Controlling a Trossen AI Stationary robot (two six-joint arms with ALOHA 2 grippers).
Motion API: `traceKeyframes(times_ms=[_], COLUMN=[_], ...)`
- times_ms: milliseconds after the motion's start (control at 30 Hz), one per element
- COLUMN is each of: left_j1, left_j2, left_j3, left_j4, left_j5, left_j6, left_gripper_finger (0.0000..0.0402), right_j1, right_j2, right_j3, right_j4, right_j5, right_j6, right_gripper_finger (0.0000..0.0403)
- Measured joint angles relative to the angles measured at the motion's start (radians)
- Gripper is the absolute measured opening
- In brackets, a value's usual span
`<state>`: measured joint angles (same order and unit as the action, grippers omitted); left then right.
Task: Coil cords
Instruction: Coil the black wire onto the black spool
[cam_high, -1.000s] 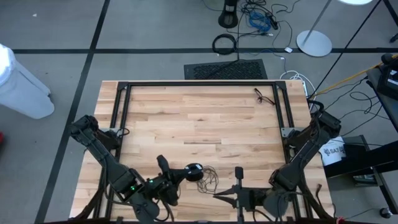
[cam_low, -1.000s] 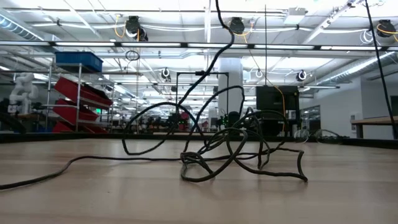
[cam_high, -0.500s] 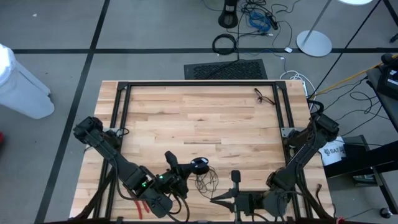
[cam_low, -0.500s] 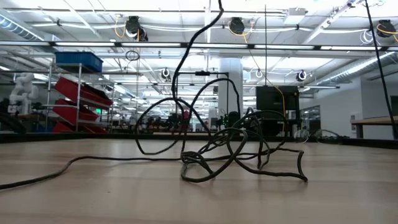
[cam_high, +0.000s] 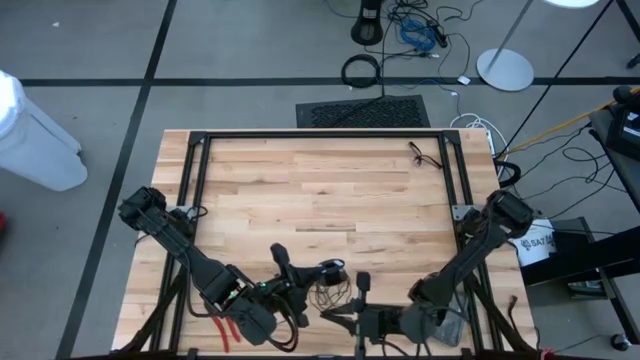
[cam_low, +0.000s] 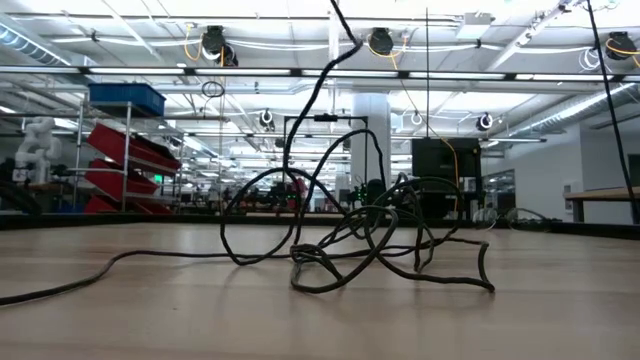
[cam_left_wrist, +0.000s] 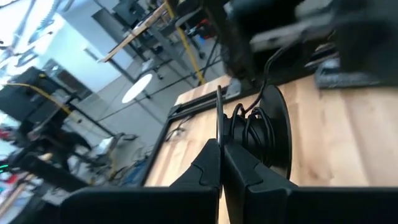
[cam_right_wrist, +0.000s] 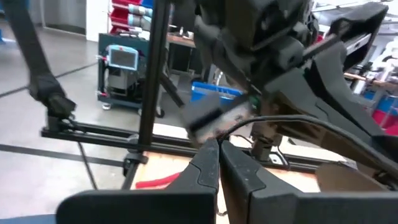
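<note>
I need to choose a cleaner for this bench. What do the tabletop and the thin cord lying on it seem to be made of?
Tabletop: pale wood, apparently butcher-block, going by the joined strips and visible grain; the finish looks matte.
Cord: thin and black, probably rubber or plastic jacketed wire, since it holds springy loops that stand up off the surface.

The table (cam_high: 320, 190) lies bare across the frame's middle and top; the tangled cord (cam_high: 328, 285) and both arms crowd the bottom centre.

Bright, even light from above on the table (cam_high: 320, 200); soft shadows; ceiling strip lamps (cam_low: 150, 45) glare in the low view; both wrist views smear, perhaps motion blur.
</note>
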<state>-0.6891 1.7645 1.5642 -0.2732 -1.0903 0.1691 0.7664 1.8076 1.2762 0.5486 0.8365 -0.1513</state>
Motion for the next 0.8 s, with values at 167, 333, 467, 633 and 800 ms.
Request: traceKeyframes(times_ms=[167,333,467,633,800], left_j1=[0.0,-0.009,-0.016,-0.023,-0.025], left_j2=[0.0,0.0,0.0,0.0,0.0], left_j3=[0.0,0.0,0.0,0.0,0.0], left_j4=[0.068,0.121,0.181,0.214,0.195], left_j5=[0.041,0.043,0.044,0.044,0.043], left_j6=[0.002,-0.002,-0.008,-0.029,0.02], left_gripper_finger=[0.0002,0.0002,0.0002,0.0002,0.0002], right_j1=[-0.02,-0.028,-0.028,-0.032,-0.015], right_j2=[0.032,0.04,0.04,0.04,0.04], right_j3=[0.027,0.028,0.028,0.028,0.028], right_j4=[-0.008,-0.028,-0.028,-0.028,-0.027], right_j5=[0.016,0.119,0.167,0.191,0.194], right_j6=[-0.028,-0.073,-0.113,-0.138,-0.142], right_gripper_finger=[0.0,0.0,0.0,0.0,0.0])
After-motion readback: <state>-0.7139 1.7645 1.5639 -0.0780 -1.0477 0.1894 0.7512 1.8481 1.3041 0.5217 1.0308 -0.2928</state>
